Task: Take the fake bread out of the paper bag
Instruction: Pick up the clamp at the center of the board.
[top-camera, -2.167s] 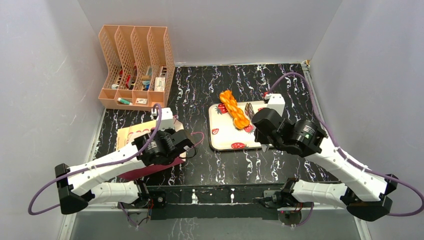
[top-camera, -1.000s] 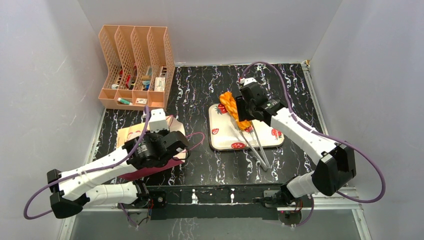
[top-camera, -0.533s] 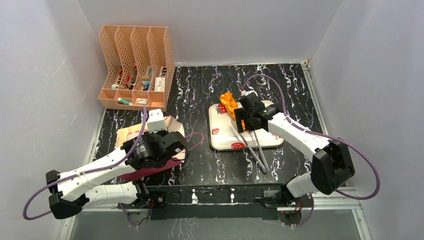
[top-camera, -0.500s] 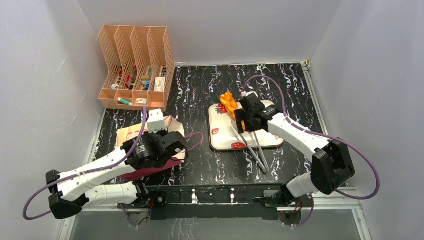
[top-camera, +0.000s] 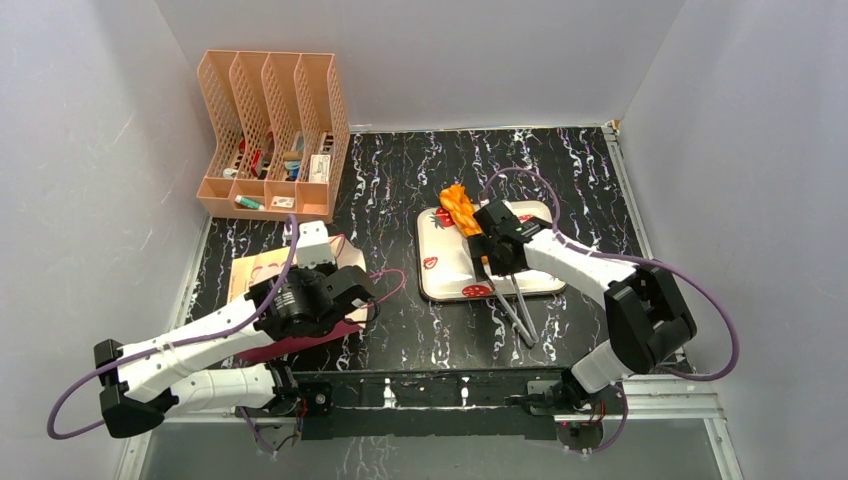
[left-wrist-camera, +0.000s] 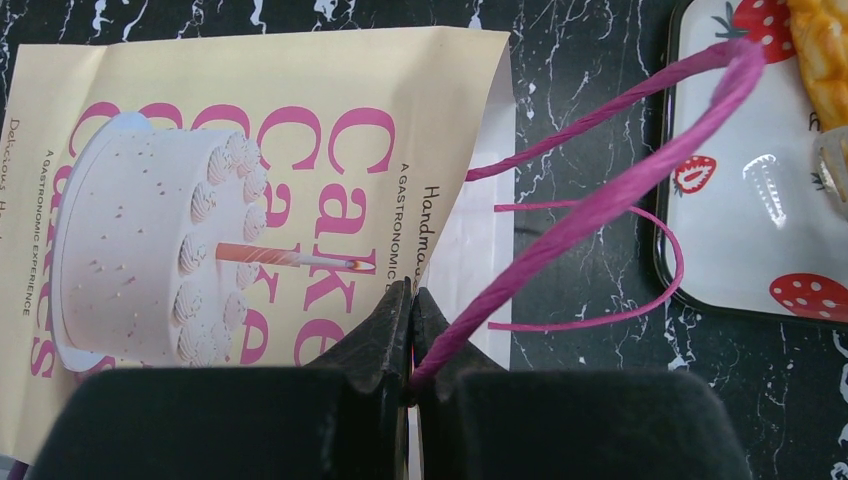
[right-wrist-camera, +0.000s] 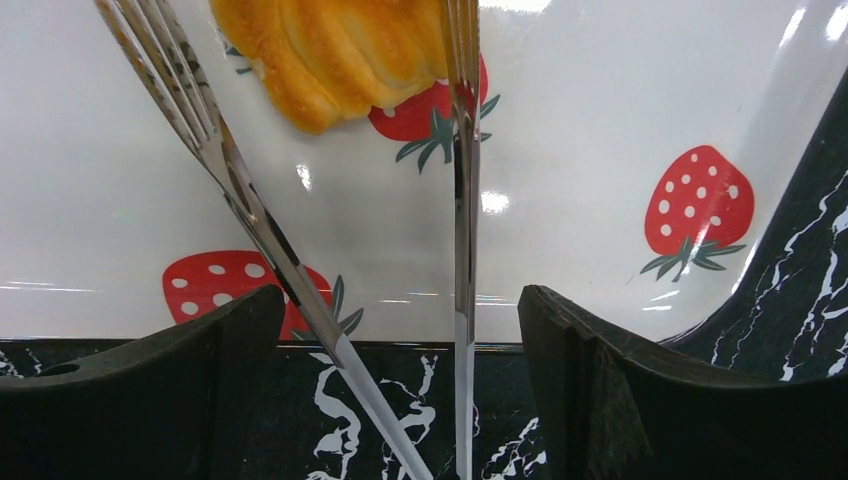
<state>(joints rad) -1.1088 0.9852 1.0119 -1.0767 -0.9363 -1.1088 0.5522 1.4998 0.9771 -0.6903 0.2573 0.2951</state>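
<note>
The paper bag (top-camera: 255, 272) (left-wrist-camera: 250, 200) lies flat on the table at the left, cake picture up, and its white inside shows at the open right end. My left gripper (top-camera: 352, 292) (left-wrist-camera: 410, 300) is shut on its purple cord handle (left-wrist-camera: 600, 195). A braided golden loaf of the fake bread (top-camera: 457, 204) (right-wrist-camera: 340, 50) rests on the strawberry tray (top-camera: 440, 275) (right-wrist-camera: 600, 120). My right gripper (top-camera: 488, 260) (right-wrist-camera: 400, 330) hangs open over the tray's near edge. Metal tongs (top-camera: 515, 305) (right-wrist-camera: 462, 250) pass between its fingers without touching either, their tips by the loaf.
A peach file rack (top-camera: 270, 130) with small items stands at the back left. The tray's corner (left-wrist-camera: 740, 240) and the loaf's end (left-wrist-camera: 825, 50) show at the right of the left wrist view. Grey walls close in three sides.
My right gripper has opened wide, let go of the tongs and come down low over the tray's near edge. The left arm still holds the cord and has hardly moved.
</note>
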